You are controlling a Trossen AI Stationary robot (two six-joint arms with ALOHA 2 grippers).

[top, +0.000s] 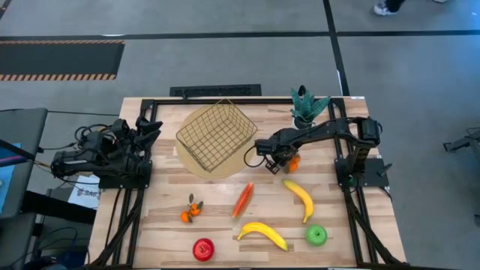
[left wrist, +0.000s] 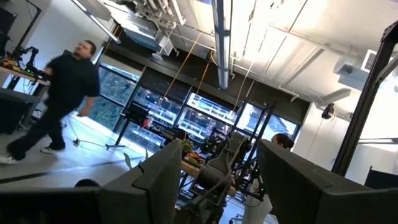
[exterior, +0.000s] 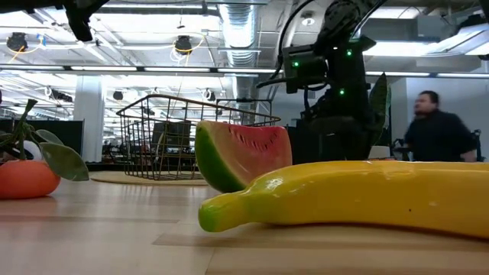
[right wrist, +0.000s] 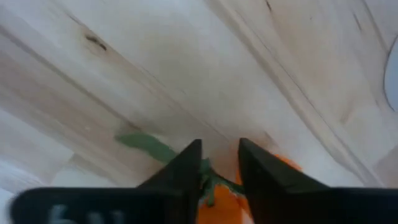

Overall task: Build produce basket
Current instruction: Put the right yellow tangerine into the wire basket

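Note:
The wire basket (top: 216, 135) sits on a round tan mat (top: 196, 166) at the table's far middle. My right gripper (top: 284, 162) points down on a small orange green-leaved piece (top: 293, 160) just right of the mat, its fingers nearly together around the piece's top (right wrist: 219, 165). On the near half lie two bananas (top: 300, 199) (top: 262, 234), a red-and-green wedge (top: 242, 199), another orange leaved piece (top: 192, 211), a red apple (top: 203, 249) and a green apple (top: 316, 235). My left gripper (left wrist: 217, 180) is open, parked at the table's left edge (top: 142, 131). My right gripper comes from above, pointing down. Its two fingers (right wrist: 186, 171) close on the green stem (right wrist: 208, 175) at the top of the orange piece, with the orange body (right wrist: 219, 202) showing between and below them. The piece rests on the table.
A potted plant (top: 307, 106) in a white pot stands at the far right, close behind my right arm. The wedge (exterior: 241, 153) and a banana (exterior: 359, 195) fill the low view's foreground. A person (exterior: 435, 126) moves in the room beyond the table.

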